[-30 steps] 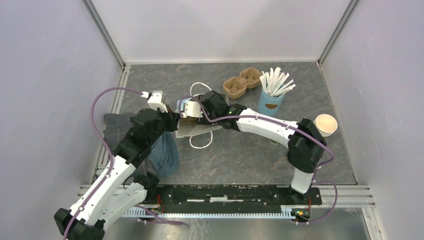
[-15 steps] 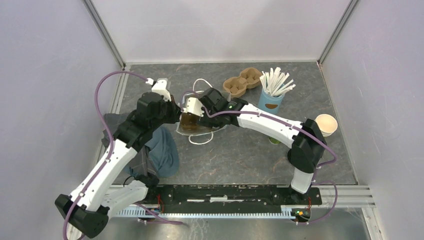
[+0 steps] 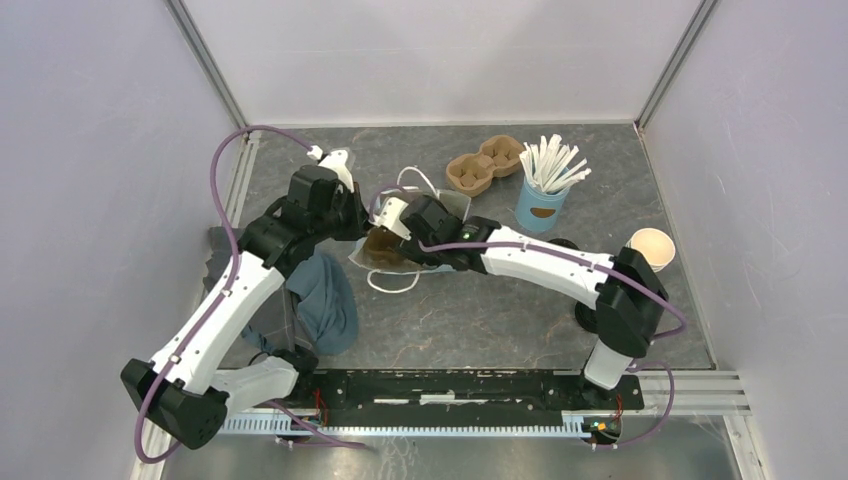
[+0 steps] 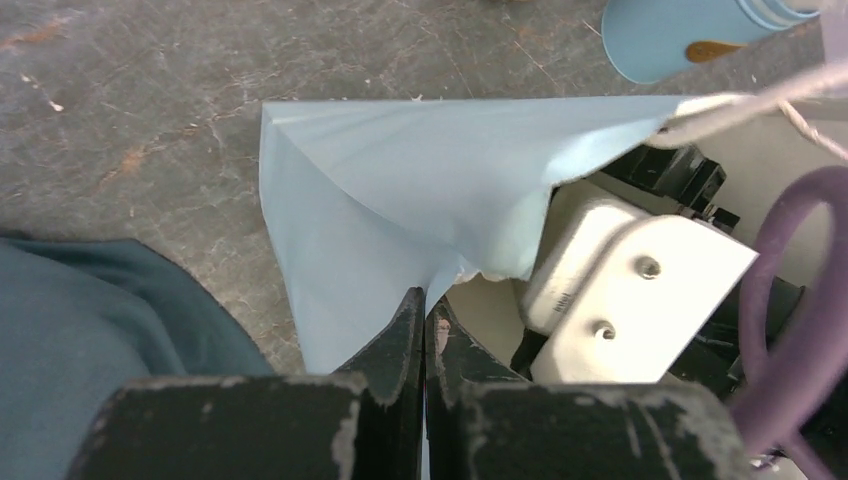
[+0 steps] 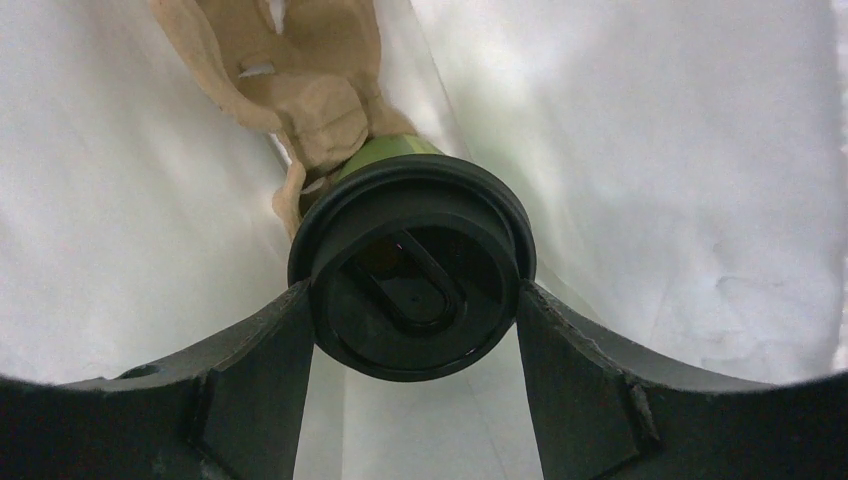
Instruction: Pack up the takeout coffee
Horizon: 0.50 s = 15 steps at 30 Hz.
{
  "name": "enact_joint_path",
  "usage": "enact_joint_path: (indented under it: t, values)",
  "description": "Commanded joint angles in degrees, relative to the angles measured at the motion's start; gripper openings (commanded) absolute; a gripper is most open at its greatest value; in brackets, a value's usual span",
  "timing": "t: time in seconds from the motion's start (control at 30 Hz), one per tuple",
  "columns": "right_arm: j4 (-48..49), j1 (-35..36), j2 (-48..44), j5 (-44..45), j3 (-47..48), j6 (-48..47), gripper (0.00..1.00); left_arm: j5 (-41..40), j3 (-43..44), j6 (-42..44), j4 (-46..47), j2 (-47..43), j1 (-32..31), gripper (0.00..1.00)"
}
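The takeout coffee [image 5: 415, 270], a dark-green cup with a black lid, lies inside the light-blue bag [image 4: 400, 180], whose white inner walls surround it. My right gripper [image 5: 412, 300] is shut on its lid, one finger on each side. Deeper in the bag, a brown cardboard piece [image 5: 300, 90] touches the cup. My left gripper [image 4: 425, 305] is shut on the bag's torn rim and holds the mouth up. From above, the bag [image 3: 405, 262] lies mid-table with both grippers at its mouth; the cup is hidden there.
A dark teal cloth [image 3: 325, 305] lies by the left arm. At the back stand a cardboard cup carrier [image 3: 485, 167] and a light-blue cup of white sticks [image 3: 545, 200]. A lidless cup [image 3: 652, 248] stands at the right.
My left gripper has moved toward the far side, taking the bag's rim with it, and the mouth stands wider. The right gripper has moved toward the near side with the cup.
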Motion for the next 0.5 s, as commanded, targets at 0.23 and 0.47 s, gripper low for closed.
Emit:
enact_joint_path:
  t: [0.23,0.47]
  values:
    - [28.85,3.49,-8.56,12.37,-12.28,-9.61,0.49,-2.69,-22.60,1.19,27.17,-17.04,-0.12,0.02]
    - [21.45,3.79,-10.30,7.39,-12.23,-10.74,0.49,-2.18,-26.74,3.02,26.98,-17.75,-0.19,0.02]
